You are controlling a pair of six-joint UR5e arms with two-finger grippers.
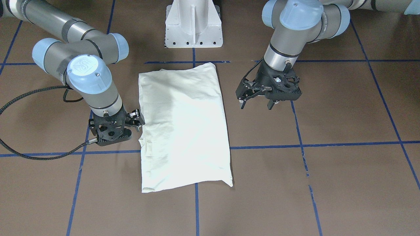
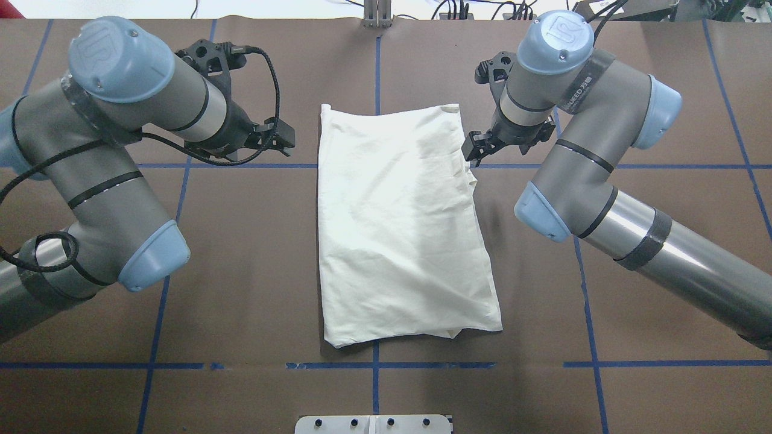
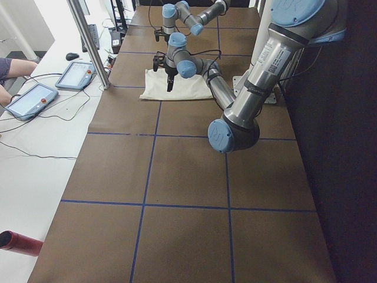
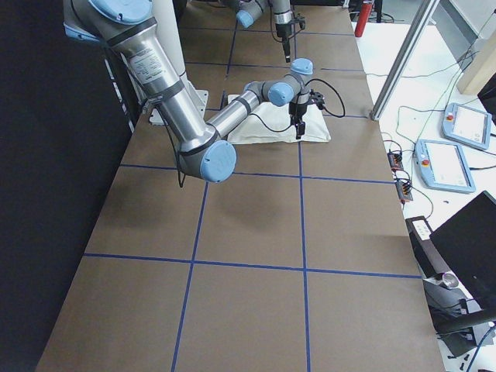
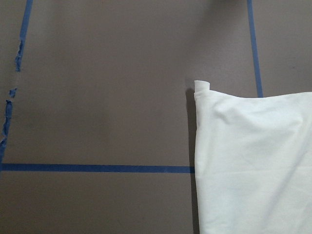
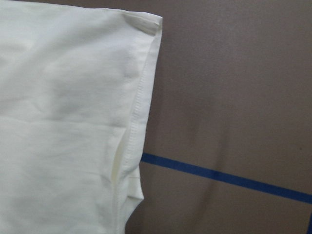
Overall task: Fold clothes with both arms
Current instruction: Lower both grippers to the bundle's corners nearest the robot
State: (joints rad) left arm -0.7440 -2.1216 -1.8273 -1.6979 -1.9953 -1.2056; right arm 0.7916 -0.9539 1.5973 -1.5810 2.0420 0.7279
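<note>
Folded shirt [image 2: 398,229] (plain cream), left gripper [image 1: 256,107] spread

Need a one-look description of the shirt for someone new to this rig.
Start at the brown table with its blue tape grid. At its middle, between the left arm and right arm, lies the shirt: a folded cream rectangle, the only cloth there.

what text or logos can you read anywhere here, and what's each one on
"UR": logo on the left arm's joint cap and the right arm's joint cap.
Lettering on the right arm's dark band: too blurred to read.
Sticker on the left arm's tube: too small.
Shirt: no print showing.
</note>
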